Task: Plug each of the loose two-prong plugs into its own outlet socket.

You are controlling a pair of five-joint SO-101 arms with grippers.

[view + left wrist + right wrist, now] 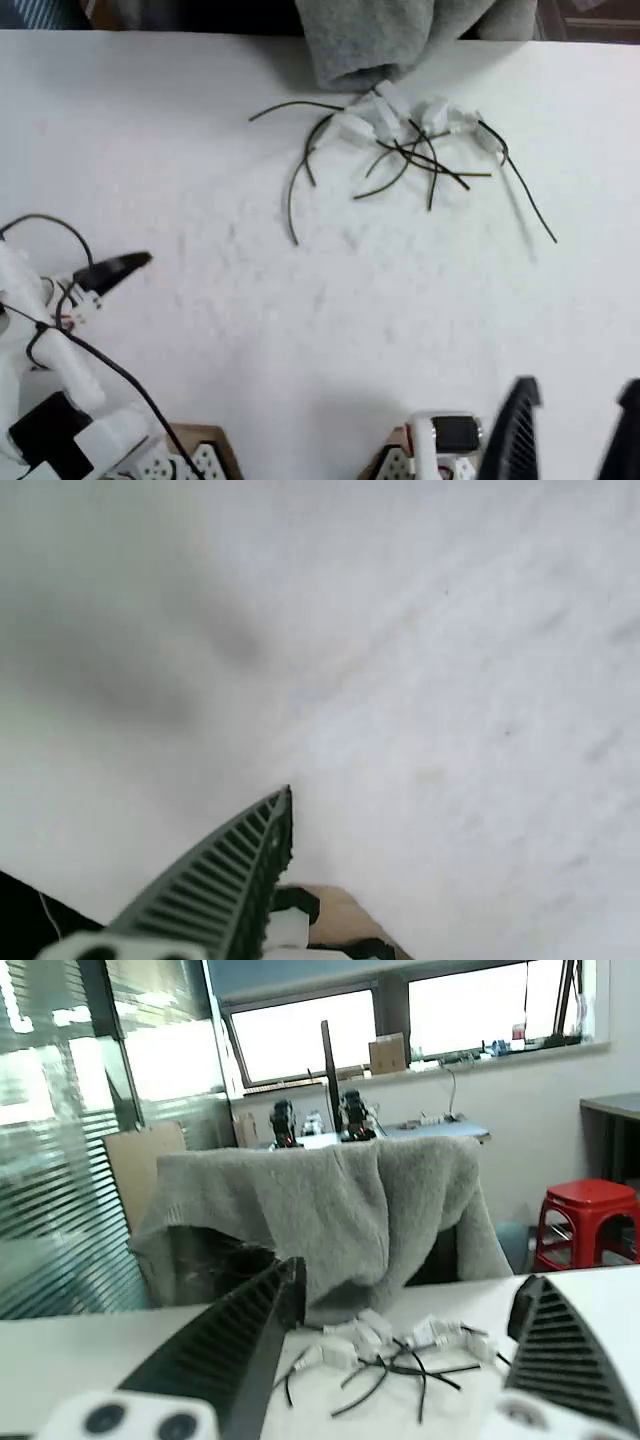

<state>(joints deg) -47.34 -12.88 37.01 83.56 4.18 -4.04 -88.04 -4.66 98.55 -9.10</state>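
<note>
Several white two-prong plugs and sockets (400,128) with short black wires lie tangled in a heap at the far middle of the white table (300,330). The right wrist view has the same heap (395,1348) ahead, between its fingers. My right gripper (570,425) hangs at the near right edge, open and empty, well short of the heap. At the left edge my left gripper (140,262) points right, low over bare table, and looks shut with nothing in it. Its dark ribbed finger (245,865) shows over the white surface.
A grey sweater (370,40) draped over a chair hangs at the table's far edge, just behind the heap. Tan base boards (205,445) sit at the near edge by the arm mounts. A black cable (60,228) loops by the left arm.
</note>
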